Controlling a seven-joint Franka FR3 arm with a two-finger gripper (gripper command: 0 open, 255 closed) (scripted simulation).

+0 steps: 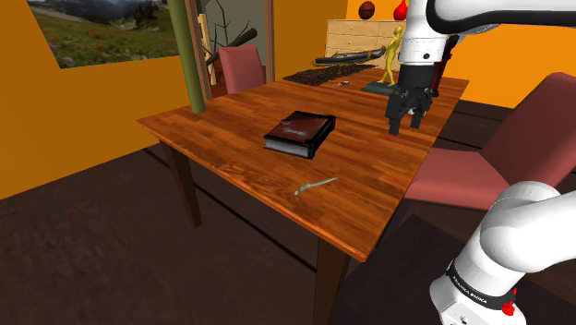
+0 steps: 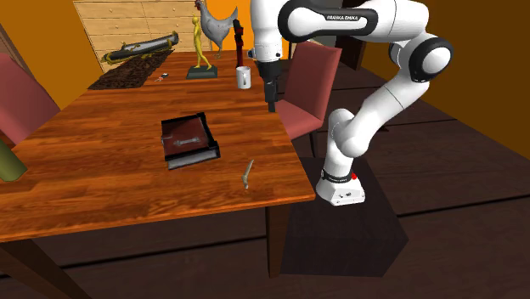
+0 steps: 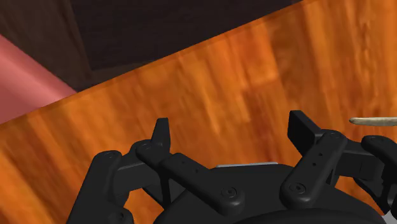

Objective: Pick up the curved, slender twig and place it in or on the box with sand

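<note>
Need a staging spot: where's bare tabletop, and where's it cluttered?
Bare wood between the black book and the green post, between book and twig, and under the pincer. Far end is crowded: dark tray, gold figurine, white mug.

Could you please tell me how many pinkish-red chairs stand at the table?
2. The near chair stands beside the table, on the arm's side; the far chair stands at the opposite edge. Others may be hidden outside the views.

The twig [image 1: 317, 185] [image 2: 247, 173] is thin, pale and a bit bent; it lies flat near the edge of the wooden table [image 1: 231, 120] [image 2: 85, 170]; the low dark box [image 1: 323, 76] [image 2: 127, 78], bumpy on top, sits at the far end, well apart from the twig.
</note>
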